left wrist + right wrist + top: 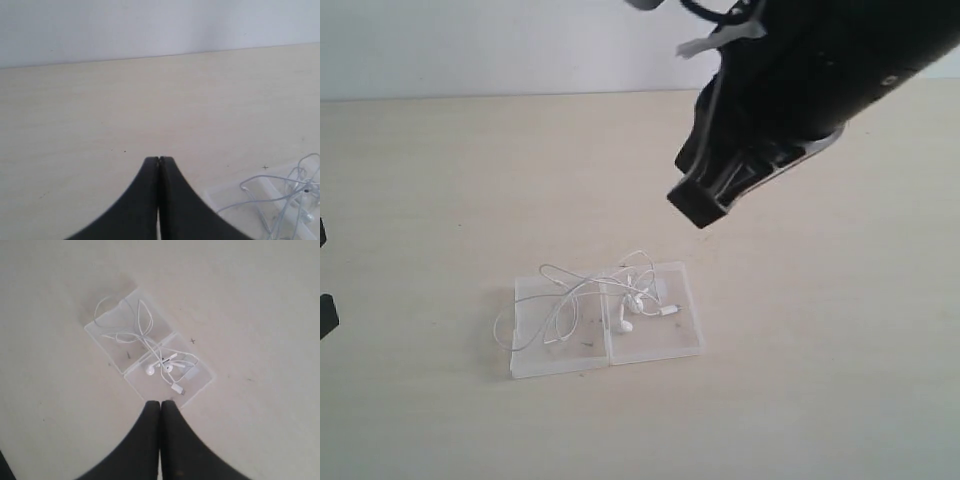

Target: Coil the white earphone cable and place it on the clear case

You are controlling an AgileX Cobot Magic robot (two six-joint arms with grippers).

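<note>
Two grippers closed, both empty.
Your right gripper [160, 402] hovers over the flat clear plastic case [675, 335] bearing the tangled thin white earphone cable [625, 324]; left gripper [159, 159] raised well off to the left.

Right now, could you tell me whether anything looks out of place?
The white earphone cable lies on the clear case as a loose tangle, and one loop spills over its edge onto the table.

Left wrist view: clear case [230, 192], white earphone cable [302, 192] cut off by picture edge.
</note>
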